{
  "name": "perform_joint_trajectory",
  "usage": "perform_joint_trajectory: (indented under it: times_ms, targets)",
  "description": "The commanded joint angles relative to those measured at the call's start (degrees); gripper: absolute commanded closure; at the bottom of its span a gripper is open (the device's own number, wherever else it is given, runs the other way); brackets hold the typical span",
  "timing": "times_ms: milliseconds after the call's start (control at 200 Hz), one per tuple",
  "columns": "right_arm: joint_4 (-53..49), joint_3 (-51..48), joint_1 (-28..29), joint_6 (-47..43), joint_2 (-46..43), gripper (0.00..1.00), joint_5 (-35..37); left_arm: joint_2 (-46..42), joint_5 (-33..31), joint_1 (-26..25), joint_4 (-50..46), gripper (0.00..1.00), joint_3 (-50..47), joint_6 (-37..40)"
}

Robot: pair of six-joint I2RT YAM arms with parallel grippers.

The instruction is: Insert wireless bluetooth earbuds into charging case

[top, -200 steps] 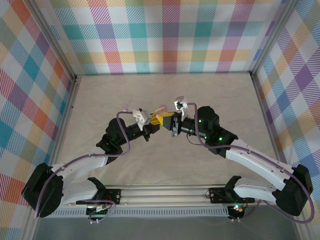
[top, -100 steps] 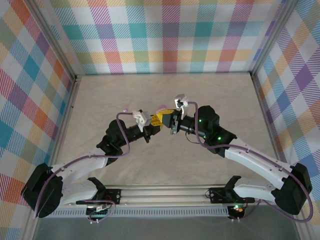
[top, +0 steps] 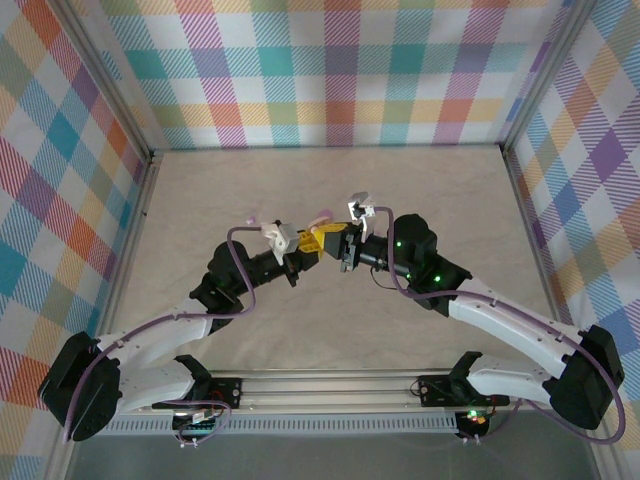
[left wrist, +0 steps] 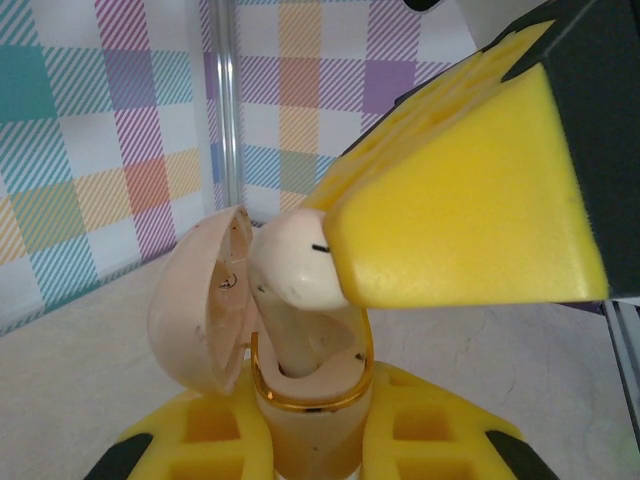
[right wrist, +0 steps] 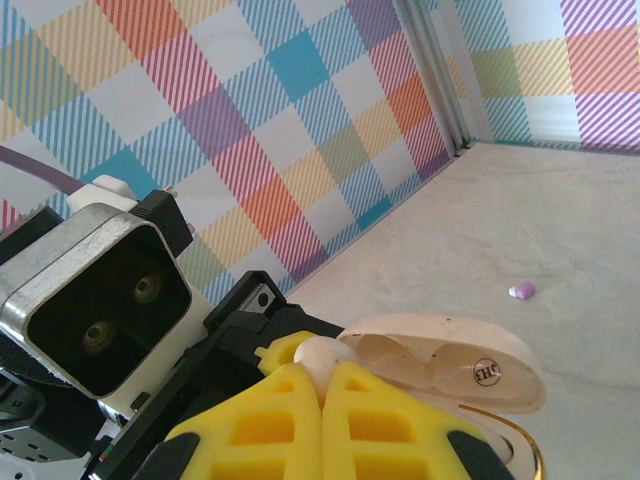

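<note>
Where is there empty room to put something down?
Bare table runs along the back wall and by the right wall. A purple earbud lies left of centre. Crowded middle: left gripper holds the cream charging case, right gripper a cream earbud.

The middle of the pale beige table [top: 330, 175] is blocked where the left end effector [left wrist: 315, 445] and right end effector [right wrist: 325, 385] are met tip to tip. Almost no gap is left there: a cream egg-shaped plastic case [left wrist: 305, 425] is gripped by the left one, and a small cream-white plastic bud [left wrist: 292, 262] is pinched by the right one at its mouth. One side is shut off by the raised lid [left wrist: 200, 300]. Wide bare room is left behind and at both sides. A tiny light purple plastic bud [right wrist: 521, 291] lies near. The table is closed in by checked walls [top: 330, 70].
</note>
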Motion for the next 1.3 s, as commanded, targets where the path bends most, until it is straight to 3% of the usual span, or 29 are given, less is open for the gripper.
perform_joint_trajectory:
  times_ms: [0,540,840,1060,1295]
  targets:
    - [1.4,-0.8,0.3,0.9,0.4,0.96,-1.0,-2.1,0.1,-0.8,2.2,1.0,-0.2,-0.8]
    - [5.4,-2.5,-2.7,7.3,2.5,0.96,-8.8,-3.4,0.7,-1.3,2.0,1.0,-0.2,-0.9]
    - [0.3,-0.2,-5.6,7.1,4.6,0.97,-17.3,-3.8,2.7,-1.3,2.3,1.0,-0.4,-0.4]
    - [-7.1,1.3,-6.5,3.5,4.2,0.97,-17.4,-4.6,3.5,-1.3,1.8,1.0,-0.6,0.2]
    - [-4.8,-1.3,-8.7,7.9,3.4,0.95,-16.9,-5.6,3.8,-1.3,2.4,1.0,-0.6,0.4]
